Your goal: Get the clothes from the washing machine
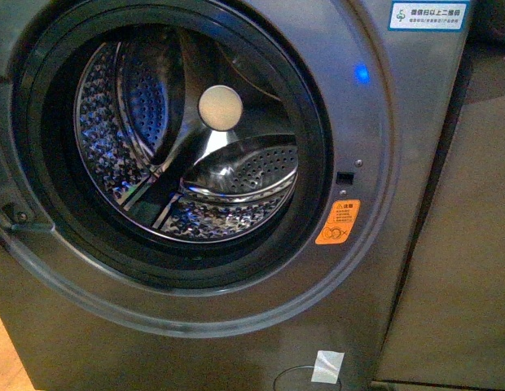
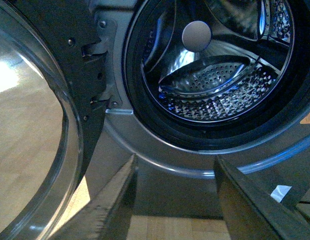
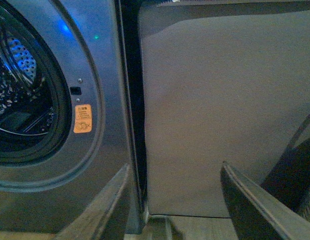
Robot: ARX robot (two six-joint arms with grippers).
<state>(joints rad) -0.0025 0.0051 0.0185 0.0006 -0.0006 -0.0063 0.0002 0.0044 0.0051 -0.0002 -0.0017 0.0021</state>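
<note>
washing machine [image 1: 415, 163], orange sticker [image 1: 338, 221], white label [image 1: 429, 15], print illegible

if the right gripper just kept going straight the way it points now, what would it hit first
Most likely the plain grey panel beside the washing machine, not the drum opening. The open right gripper faces that flat surface; how far off it is cannot be told.

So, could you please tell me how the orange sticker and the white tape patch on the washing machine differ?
The orange sticker carries printed symbols; the white tape patch looks blank. The sticker sits beside the porthole rim; the tape sits low, near the front's bottom edge. Both are stuck on the grey front panel.
</note>
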